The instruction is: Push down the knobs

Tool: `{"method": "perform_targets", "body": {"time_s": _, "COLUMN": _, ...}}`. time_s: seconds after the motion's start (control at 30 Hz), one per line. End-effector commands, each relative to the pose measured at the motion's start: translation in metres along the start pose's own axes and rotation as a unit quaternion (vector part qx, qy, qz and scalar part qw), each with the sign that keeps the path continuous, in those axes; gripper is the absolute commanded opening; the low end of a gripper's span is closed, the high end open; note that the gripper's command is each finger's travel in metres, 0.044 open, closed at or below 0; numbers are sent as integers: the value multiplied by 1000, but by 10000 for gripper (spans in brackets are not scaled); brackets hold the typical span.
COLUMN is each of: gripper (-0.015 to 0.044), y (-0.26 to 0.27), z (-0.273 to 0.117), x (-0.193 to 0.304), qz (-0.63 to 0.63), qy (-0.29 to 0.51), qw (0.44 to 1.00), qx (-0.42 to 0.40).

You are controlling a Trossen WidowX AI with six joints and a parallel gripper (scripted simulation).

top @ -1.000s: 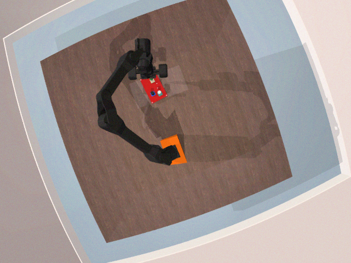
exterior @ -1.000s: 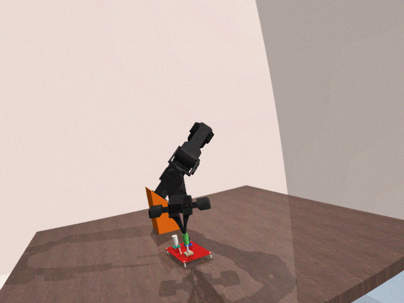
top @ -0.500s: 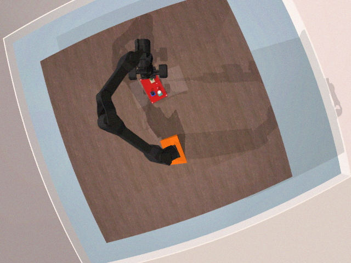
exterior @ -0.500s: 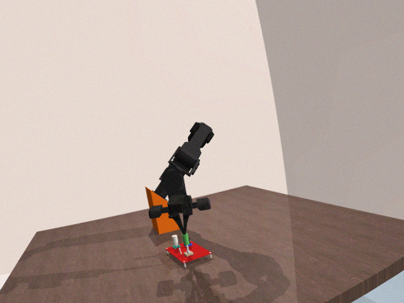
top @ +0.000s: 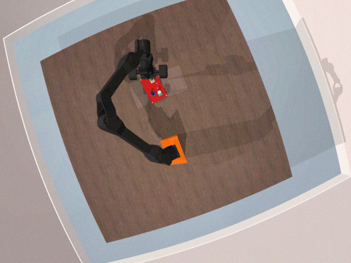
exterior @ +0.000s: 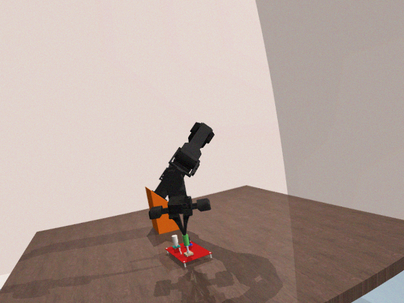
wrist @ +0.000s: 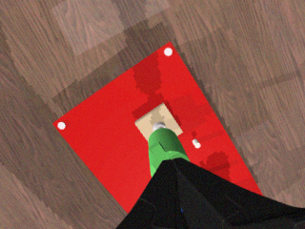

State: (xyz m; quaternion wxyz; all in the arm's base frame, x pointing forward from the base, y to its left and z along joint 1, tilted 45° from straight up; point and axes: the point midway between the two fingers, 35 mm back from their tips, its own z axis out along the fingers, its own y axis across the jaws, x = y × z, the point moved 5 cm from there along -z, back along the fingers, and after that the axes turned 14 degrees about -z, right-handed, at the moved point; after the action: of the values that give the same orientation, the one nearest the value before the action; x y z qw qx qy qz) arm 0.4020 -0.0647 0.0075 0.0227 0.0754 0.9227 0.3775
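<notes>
The red circuit board (top: 148, 86) (exterior: 199, 252) (wrist: 102, 138) stands on short legs. A green knob (exterior: 185, 240) (wrist: 164, 143) sits high on its shaft, with bare shaft between it and the tan potentiometer (exterior: 188, 254) (wrist: 148, 127). My gripper (exterior: 185, 233) (wrist: 172, 168) is shut with nothing seen between its fingers; the fingertips are at the top of the green knob. A white knob (top: 159, 92) (exterior: 175, 240) stands over a teal potentiometer (exterior: 176, 247). A dark knob (top: 152, 92) is on a blue potentiometer (exterior: 190, 243), partly hidden in the exterior view. The fingers hide the board's lower part in the wrist view.
A small white post (wrist: 196, 143) stands on the board beside the tan potentiometer. An orange wedge-shaped block (top: 181, 153) (exterior: 160, 218) stands at the arm's base, beyond the board in the exterior view. The arm (top: 106, 113) curves round one side of the board.
</notes>
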Motion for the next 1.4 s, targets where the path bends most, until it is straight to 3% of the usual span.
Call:
{"method": "perform_targets", "body": {"time_s": 0.0, "gripper": 0, "y": 4, "z": 23, "x": -2, "qz": -13, "qy": 12, "qw": 1000, "qx": -2}}
{"method": "perform_targets", "body": {"time_s": 1.37, "gripper": 0, "y": 4, "z": 36, "x": -2, "qz": -13, "qy": 12, "qw": 1000, "qx": -2}}
